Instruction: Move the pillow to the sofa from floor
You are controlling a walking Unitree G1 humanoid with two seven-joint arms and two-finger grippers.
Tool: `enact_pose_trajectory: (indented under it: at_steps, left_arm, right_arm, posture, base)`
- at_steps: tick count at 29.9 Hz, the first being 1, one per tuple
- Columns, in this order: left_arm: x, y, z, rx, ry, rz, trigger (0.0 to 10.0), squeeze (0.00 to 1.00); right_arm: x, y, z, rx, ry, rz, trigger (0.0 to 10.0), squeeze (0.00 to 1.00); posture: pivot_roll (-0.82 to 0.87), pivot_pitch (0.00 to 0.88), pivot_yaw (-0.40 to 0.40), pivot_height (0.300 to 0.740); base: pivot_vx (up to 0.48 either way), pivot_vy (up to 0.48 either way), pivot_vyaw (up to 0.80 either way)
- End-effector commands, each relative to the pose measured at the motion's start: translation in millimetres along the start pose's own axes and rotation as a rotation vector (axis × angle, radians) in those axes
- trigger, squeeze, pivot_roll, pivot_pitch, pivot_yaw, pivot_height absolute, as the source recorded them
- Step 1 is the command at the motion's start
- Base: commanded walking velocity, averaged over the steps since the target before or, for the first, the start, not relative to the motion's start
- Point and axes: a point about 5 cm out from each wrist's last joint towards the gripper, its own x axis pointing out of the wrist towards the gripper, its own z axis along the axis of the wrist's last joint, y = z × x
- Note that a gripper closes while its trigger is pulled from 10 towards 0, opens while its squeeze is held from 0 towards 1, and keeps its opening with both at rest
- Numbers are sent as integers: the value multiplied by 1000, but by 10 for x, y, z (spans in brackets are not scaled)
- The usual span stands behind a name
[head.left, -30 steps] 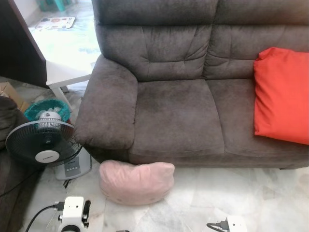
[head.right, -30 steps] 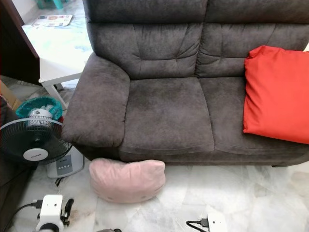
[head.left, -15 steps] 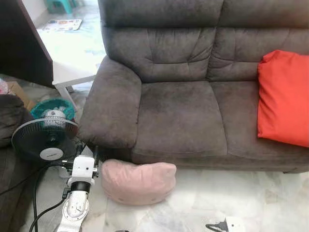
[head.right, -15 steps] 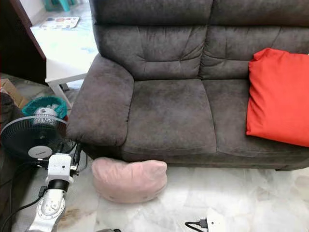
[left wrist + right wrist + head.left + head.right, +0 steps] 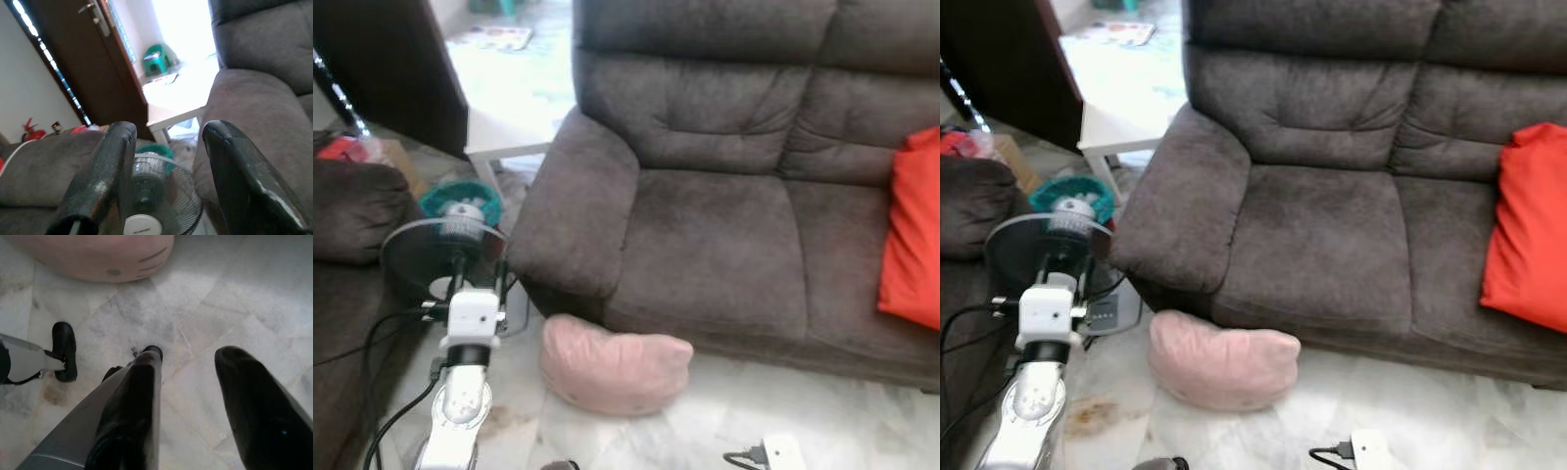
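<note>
Down on the marble floor point(image 5: 862, 411), the pink pillow point(image 5: 615, 365) lies against the front edge of the grey sofa point(image 5: 724, 245), below its left armrest. Left gripper point(image 5: 166, 147), fingers spread and holding nothing, is raised beside a standing fan point(image 5: 445, 259), left of the pillow. Right gripper point(image 5: 188, 362), also spread and empty, hangs over bare floor near the pillow.
</note>
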Motion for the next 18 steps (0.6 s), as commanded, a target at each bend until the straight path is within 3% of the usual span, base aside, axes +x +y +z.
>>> enact_pose_trajectory:
  at_steps: [1,8,18]
  left_arm:
    - [14,-11,53,-10,8,-14,10000,0]
    - [14,-23,27,-23,12,-25,10000,0]
    - [-4,-118,26,-51,56,-103,10000,0]
  right_arm:
    - [-16,-8,-74,10,25,-11,10000,0]
    - [-1,40,-46,11,19,-6,10000,0]
    - [-4,21,-54,10,25,-9,10000,0]
  posture:
    - [148,116,-17,740]
    - [149,115,-20,740]
    - [152,116,-22,740]
  base:
    - [285,0,0]
    - [284,0,0]
    - [0,0,0]
